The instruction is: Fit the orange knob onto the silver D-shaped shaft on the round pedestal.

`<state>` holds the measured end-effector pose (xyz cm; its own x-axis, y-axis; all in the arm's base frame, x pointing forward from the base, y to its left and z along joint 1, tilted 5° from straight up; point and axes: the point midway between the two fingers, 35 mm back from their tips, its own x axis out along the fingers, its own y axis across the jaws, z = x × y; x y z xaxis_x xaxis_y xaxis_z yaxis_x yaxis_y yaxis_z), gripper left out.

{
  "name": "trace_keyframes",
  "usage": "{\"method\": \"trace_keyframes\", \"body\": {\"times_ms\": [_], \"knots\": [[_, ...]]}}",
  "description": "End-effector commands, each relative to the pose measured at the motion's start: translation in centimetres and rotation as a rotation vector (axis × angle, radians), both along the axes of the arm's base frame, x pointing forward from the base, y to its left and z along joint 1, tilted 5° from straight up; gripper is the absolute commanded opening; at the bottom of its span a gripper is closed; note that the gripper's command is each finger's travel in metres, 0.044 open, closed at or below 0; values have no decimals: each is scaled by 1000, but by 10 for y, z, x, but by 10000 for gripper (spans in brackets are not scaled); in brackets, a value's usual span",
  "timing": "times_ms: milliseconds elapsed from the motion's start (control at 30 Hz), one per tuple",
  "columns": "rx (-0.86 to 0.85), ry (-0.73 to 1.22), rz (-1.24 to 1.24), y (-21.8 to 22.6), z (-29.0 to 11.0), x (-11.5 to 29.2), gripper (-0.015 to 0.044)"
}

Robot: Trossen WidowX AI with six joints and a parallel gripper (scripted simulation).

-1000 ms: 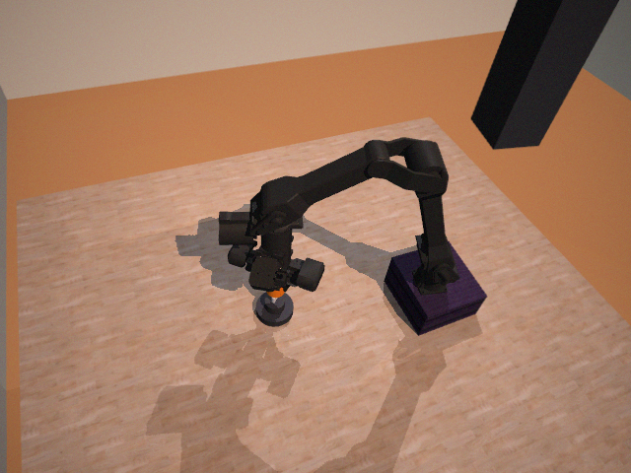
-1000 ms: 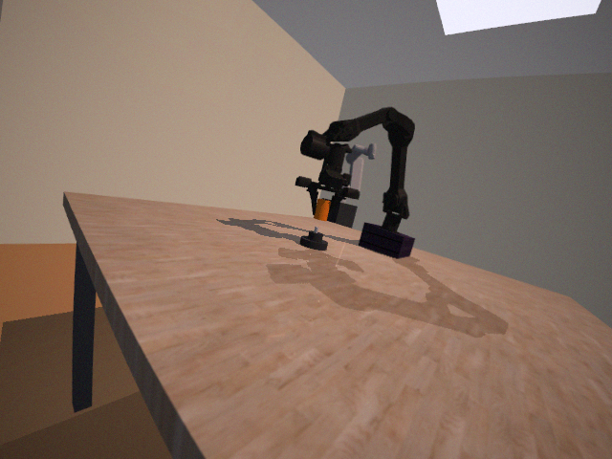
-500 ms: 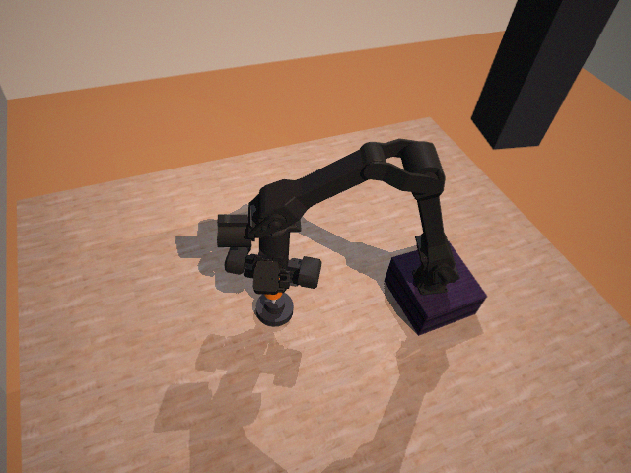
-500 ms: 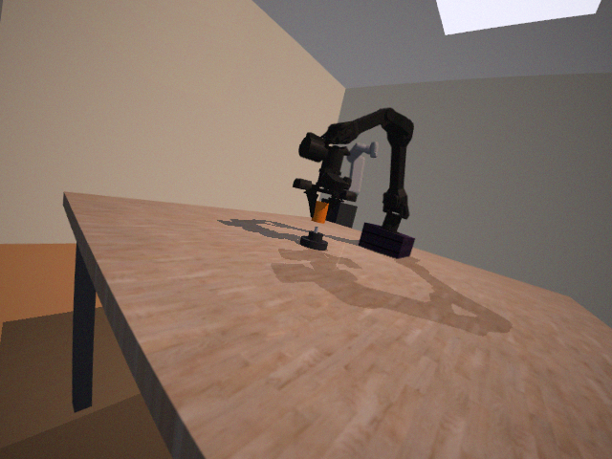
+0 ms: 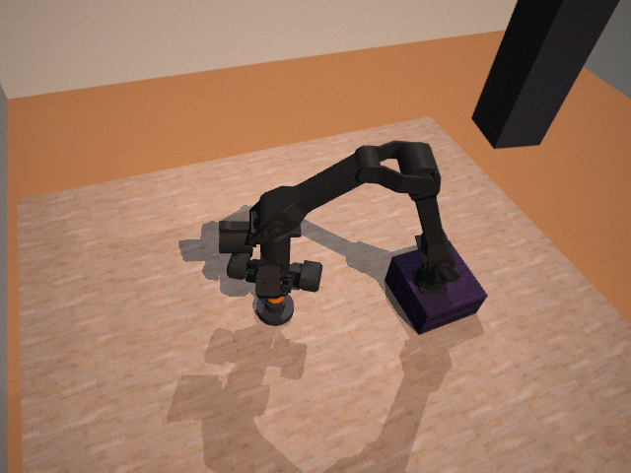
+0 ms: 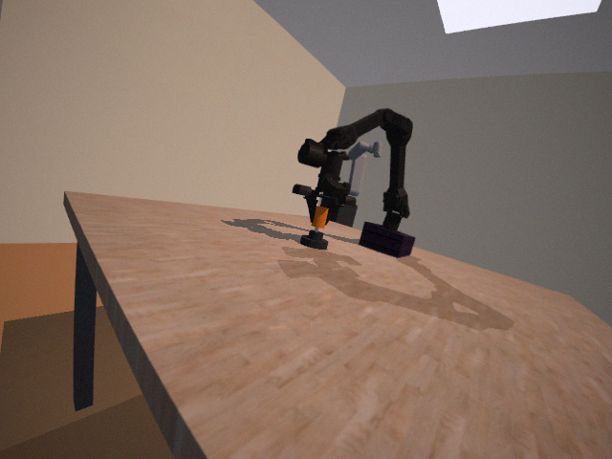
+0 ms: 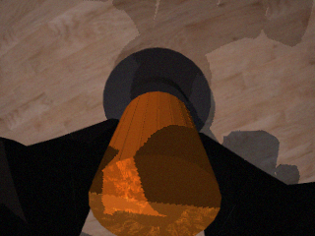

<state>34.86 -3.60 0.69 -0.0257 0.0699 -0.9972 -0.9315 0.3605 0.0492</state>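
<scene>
The orange knob (image 5: pixel 275 300) (image 6: pixel 320 217) (image 7: pixel 157 143) is held over the round dark pedestal (image 5: pixel 289 312) (image 6: pixel 314 243) (image 7: pixel 117 86). My gripper (image 7: pixel 156 134) is shut on the knob, with one dark finger on each side of it in the wrist view. In the exterior view the silver shaft (image 6: pixel 316 229) shows in the short gap between the knob's lower end and the pedestal. The knob leans slightly there. Whether its lower end touches the shaft's tip I cannot tell. The knob's hole and both flat sides are hidden.
A dark purple block (image 5: pixel 454 300) (image 6: pixel 385 241) stands under the arm's base, to the right of the pedestal. A large dark column (image 5: pixel 539 76) hangs in the upper right of the top view. The wooden table (image 5: pixel 127 330) (image 6: pixel 247 306) carries the arm's shadows.
</scene>
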Motion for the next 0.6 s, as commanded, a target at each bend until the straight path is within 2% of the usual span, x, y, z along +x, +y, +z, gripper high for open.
{"method": "trace_keyframes", "body": {"times_ms": [0, 567], "knots": [[-5, -9, 30, -1, 0, 2, 0], [-5, -7, 13, 0, -9, -2, 0]]}}
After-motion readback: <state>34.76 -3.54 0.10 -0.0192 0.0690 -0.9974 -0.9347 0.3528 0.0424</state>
